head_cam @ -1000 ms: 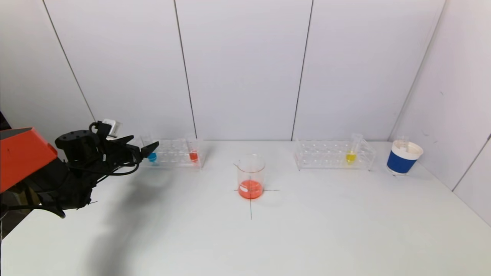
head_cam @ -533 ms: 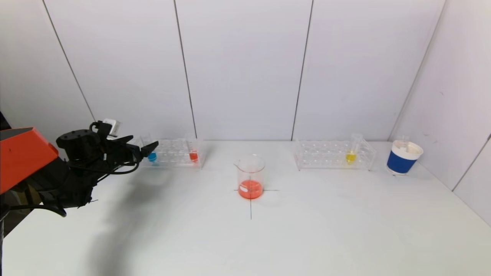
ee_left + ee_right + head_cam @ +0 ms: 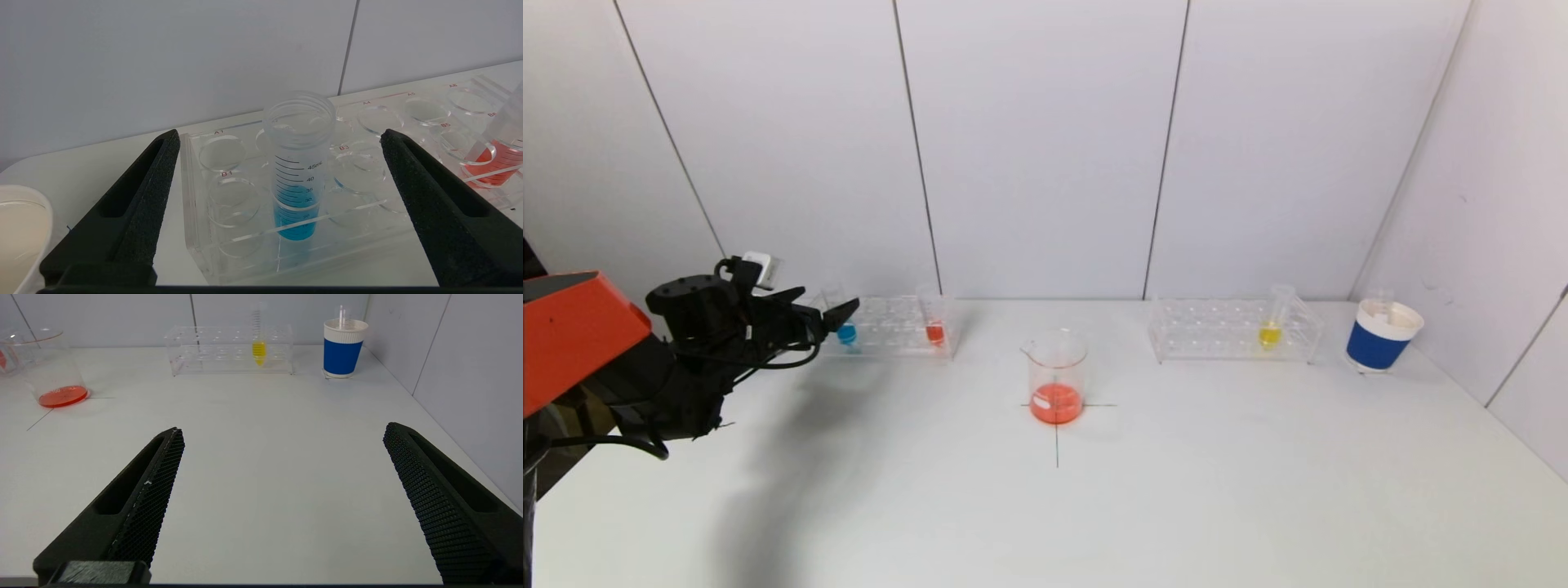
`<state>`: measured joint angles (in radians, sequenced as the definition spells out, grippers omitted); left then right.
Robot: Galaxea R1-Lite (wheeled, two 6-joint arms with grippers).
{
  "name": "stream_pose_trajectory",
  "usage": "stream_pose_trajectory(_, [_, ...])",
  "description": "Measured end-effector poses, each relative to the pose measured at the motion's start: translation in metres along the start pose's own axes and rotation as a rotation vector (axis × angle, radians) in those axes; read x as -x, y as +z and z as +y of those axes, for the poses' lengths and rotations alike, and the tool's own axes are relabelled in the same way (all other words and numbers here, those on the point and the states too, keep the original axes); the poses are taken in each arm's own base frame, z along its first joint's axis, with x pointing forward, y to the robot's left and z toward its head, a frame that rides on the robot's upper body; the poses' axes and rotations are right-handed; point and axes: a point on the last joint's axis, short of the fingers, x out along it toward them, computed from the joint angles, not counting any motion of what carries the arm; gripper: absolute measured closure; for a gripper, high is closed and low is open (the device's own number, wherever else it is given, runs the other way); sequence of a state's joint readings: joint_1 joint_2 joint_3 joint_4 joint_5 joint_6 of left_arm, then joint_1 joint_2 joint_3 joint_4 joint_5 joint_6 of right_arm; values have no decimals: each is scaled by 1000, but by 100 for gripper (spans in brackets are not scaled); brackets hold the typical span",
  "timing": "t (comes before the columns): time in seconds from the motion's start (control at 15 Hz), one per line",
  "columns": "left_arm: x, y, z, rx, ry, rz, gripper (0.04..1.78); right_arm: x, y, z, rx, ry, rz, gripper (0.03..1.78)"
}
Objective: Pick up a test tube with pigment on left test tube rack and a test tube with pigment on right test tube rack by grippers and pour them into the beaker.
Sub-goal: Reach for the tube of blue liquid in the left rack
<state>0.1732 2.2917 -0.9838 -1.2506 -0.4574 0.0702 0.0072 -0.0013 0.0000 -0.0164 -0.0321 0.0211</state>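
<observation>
While my left gripper (image 3: 829, 314) hangs spread wide just short of the left rack (image 3: 890, 327), the blue tube (image 3: 298, 171) stands upright in a front hole, centred between my pads and untouched. I judge the approach is the step in hand: I should ease straight in until both pads flank the tube above the rack top, then pinch evenly and lift vertically, clear of the red tube (image 3: 934, 327). Further right, the beaker (image 3: 1056, 377) holds red liquid; the yellow tube (image 3: 1270, 327) waits in the right rack (image 3: 1225, 331). My right gripper (image 3: 282, 498) idles, spread, well above the table
</observation>
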Motion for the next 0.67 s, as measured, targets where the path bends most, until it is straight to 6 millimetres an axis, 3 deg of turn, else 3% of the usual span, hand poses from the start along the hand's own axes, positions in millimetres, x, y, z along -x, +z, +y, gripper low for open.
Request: stream_pose_trajectory(0.67, [-2,-1,1,0,0,0,10,0,0,0,0,0,0,4])
